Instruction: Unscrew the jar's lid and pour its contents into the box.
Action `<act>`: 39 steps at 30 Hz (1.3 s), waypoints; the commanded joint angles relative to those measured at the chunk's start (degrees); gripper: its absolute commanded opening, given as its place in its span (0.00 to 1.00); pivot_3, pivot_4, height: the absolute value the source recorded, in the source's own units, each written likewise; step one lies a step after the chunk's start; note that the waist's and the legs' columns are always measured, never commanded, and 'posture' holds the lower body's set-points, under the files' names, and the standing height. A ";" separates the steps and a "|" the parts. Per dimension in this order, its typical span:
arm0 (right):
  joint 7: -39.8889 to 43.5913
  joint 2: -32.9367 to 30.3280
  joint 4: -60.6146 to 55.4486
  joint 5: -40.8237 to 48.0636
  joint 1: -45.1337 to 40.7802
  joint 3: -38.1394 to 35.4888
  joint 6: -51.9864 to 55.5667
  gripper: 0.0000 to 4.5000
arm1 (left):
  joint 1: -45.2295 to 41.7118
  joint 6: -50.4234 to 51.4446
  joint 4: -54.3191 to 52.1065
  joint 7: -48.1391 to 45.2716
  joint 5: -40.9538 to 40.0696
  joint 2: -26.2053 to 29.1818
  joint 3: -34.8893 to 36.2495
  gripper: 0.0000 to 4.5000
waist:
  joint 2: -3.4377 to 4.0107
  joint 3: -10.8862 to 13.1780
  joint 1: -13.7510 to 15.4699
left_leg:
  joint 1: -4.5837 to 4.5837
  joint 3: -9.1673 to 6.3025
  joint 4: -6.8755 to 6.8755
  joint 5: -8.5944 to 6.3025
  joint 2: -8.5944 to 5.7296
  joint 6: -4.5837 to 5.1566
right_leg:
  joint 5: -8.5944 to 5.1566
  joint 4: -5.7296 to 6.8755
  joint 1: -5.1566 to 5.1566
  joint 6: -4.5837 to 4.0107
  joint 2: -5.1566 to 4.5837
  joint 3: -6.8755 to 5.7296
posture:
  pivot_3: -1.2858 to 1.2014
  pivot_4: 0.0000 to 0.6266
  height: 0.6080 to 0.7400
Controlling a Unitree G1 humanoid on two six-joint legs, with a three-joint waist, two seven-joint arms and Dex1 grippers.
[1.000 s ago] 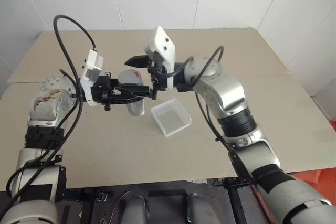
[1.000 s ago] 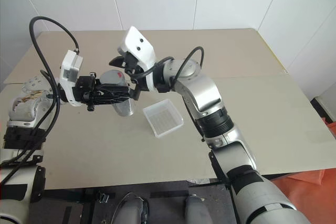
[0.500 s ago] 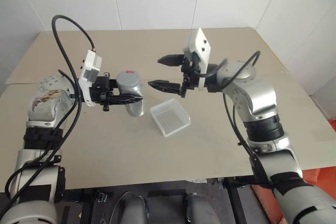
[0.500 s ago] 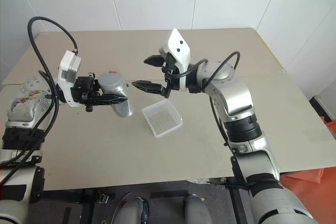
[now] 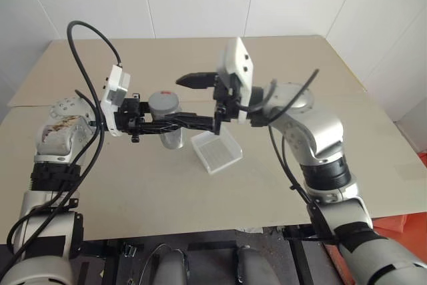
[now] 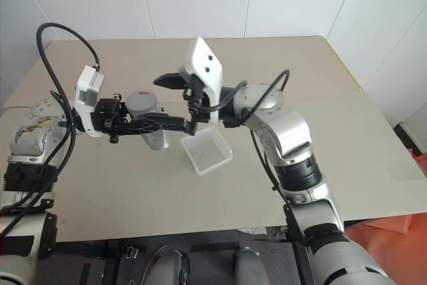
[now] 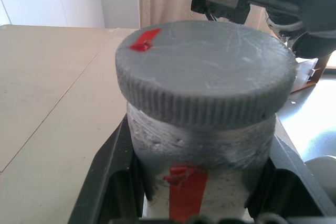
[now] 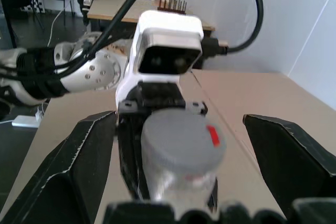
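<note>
Lid (image 7: 202, 66) sits centre frame; left gripper (image 5: 167, 123) clamps jar (image 7: 202, 156), right gripper (image 8: 184, 145) spread wide — I'll centre, close evenly, then twist.

No legible text, brand, number or sign on any item. The lid (image 7: 205, 69) carries only a small red mark near its edge, without lettering. The jar (image 7: 202, 169) has a red patch on its side, also blank. No characters can be made out elsewhere.
</note>
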 commanded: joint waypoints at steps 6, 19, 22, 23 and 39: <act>-2.78 3.63 4.27 -2.81 -3.67 1.08 -1.06 0.99 | -0.03 -0.41 -2.73 0.25 -0.72 0.86 1.56 0.44 | 0.00 0.00 0.01 | 0.00 0.00 0.00 0.00 0.00 0.00 | 0.00 0.00 0.01 0.00 0.00 0.00 | 0.52 0.24 1.00; -2.06 2.08 4.31 -3.80 -3.68 -0.11 -0.45 0.99 | 0.49 -0.20 -3.33 0.62 -1.02 1.30 1.84 0.44 | 0.00 0.00 -0.03 | 0.00 0.00 0.00 0.00 0.00 0.00 | 0.00 0.00 0.00 0.00 0.00 -0.01 | 0.52 0.24 1.00; -1.49 0.73 3.41 -3.19 -2.93 -0.67 -0.39 0.99 | 0.41 -0.30 -3.16 0.58 -1.03 1.21 1.77 0.44 | 0.00 0.00 -0.01 | 0.00 0.00 0.00 0.00 0.00 0.00 | 0.00 0.00 0.00 0.00 0.00 -0.01 | 0.52 0.24 1.00; -1.33 0.26 3.10 -2.94 -2.66 -0.80 -0.38 0.99 | 0.37 -0.35 -3.08 0.54 -1.02 1.18 1.74 0.44 | 0.00 0.00 0.00 | 0.00 0.00 0.00 0.00 0.00 0.00 | 0.00 0.00 0.00 0.00 -0.01 -0.01 | 0.52 0.24 1.00; -0.51 -4.83 -0.84 -0.17 0.76 -1.48 0.15 0.99 | 0.00 -0.93 -2.10 -0.06 -0.85 0.97 1.63 0.44 | 0.00 0.00 0.02 | 0.00 0.00 0.00 0.00 0.00 0.00 | 0.00 -0.01 0.01 0.00 0.00 0.00 | 0.52 0.24 1.00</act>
